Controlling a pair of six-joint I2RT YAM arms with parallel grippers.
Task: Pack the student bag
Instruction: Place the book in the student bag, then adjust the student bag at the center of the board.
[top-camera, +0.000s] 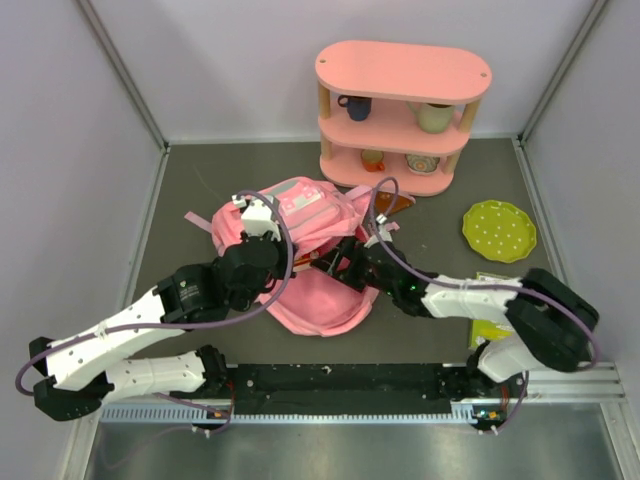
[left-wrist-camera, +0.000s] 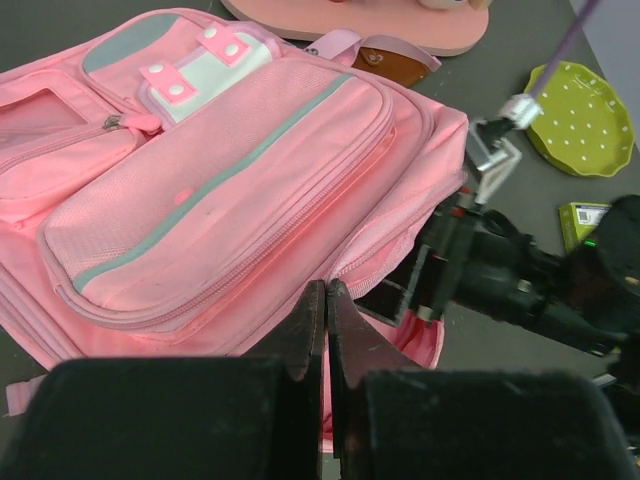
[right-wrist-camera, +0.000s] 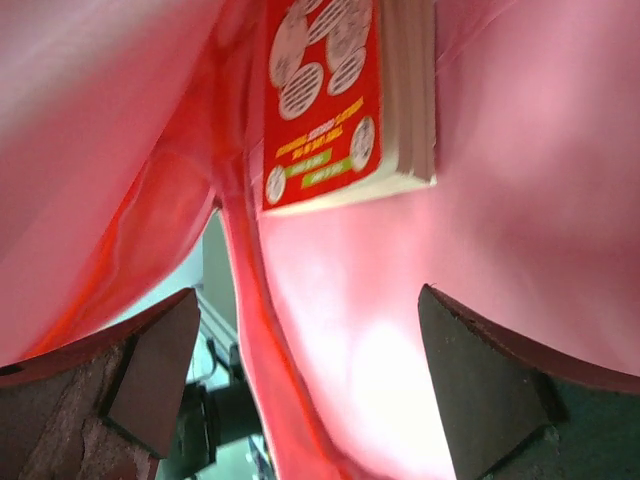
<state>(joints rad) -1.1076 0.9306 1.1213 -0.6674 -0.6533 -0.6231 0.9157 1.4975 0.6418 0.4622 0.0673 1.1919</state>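
Observation:
The pink student bag (top-camera: 305, 250) lies in the middle of the table with its pocketed front (left-wrist-camera: 210, 190) facing up. My left gripper (left-wrist-camera: 326, 292) is shut on the edge of the bag's upper panel at the mouth and holds it raised. My right gripper (right-wrist-camera: 300, 390) is inside the bag with its jaws wide open and nothing between them. A red book (right-wrist-camera: 325, 100) lies on the pink lining just ahead of its fingers. From above, the right gripper (top-camera: 342, 264) reaches into the opening from the right.
A rigid pink three-tier shelf (top-camera: 400, 110) with mugs and bowls stands at the back. A green dotted plate (top-camera: 498, 230) lies at the right. A small green-yellow book (top-camera: 490, 295) lies under the right arm, and a brown item (top-camera: 396, 203) sits by the shelf's foot.

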